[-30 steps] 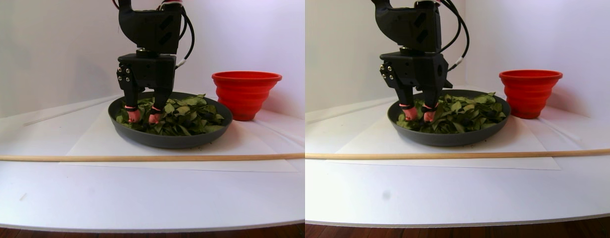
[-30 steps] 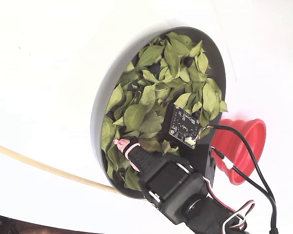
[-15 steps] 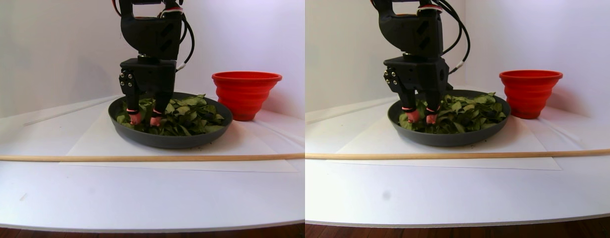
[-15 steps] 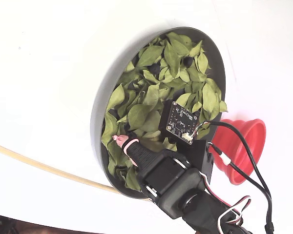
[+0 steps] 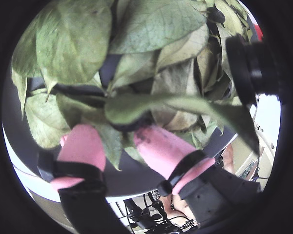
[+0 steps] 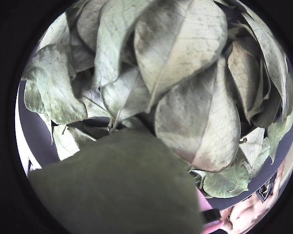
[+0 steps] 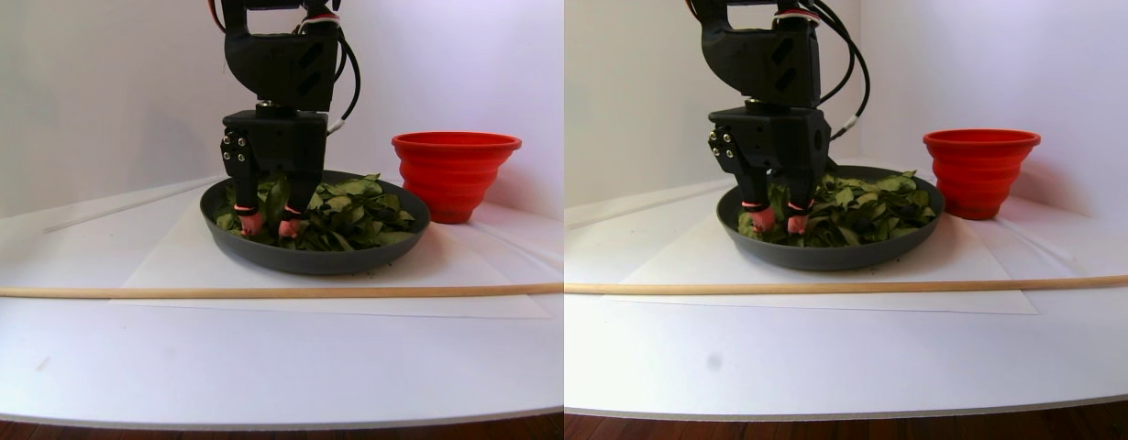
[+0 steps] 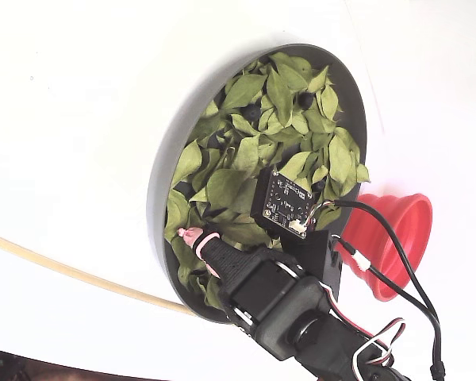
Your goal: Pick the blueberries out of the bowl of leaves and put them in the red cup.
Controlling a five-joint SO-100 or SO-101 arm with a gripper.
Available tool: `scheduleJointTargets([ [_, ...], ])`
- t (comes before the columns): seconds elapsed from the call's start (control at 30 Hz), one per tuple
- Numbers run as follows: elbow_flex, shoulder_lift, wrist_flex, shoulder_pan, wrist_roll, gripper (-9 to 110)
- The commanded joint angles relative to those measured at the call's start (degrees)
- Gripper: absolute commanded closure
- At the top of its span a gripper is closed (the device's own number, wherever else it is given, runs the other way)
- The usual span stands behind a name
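Note:
The dark grey bowl (image 7: pixel 316 261) (image 8: pixel 160 182) holds a heap of light green leaves (image 7: pixel 353 215) (image 8: pixel 246 151) (image 5: pixel 156 24) (image 6: pixel 185 58). My gripper (image 7: pixel 269 225) (image 5: pixel 122 141) stands upright at the bowl's left side in the stereo pair view. It is open, its pink fingertips (image 5: pixel 80 151) pushed down among the leaves. A leaf and a small dark shape lie between them. Blueberries (image 8: pixel 305 101) (image 5: pixel 216 14) peek out between leaves far from the fingers. The red cup (image 7: pixel 456 174) (image 8: pixel 397 238) stands just right of the bowl in the stereo pair view. In the fixed view only one fingertip (image 8: pixel 192 235) shows.
A long wooden stick (image 7: pixel 252 291) (image 8: pixel 63 270) lies across the white table in front of the bowl. A white sheet (image 7: pixel 160 266) lies under the bowl. White walls close the back, and the table's front edge (image 7: pixel 252 417) is near the stereo camera.
The gripper has sunk a little deeper into the leaves at the bowl's left side, still open. Some leaves around the fingers have shifted. The cup and the stick have not moved.

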Motion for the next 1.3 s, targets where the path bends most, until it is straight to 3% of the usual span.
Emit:
scheduleJointTargets([
  [0.0,-2.02,5.19,0.62,0.09,0.53,86],
  [1.27,-2.11,1.85,-2.11,1.32,0.18,86],
])
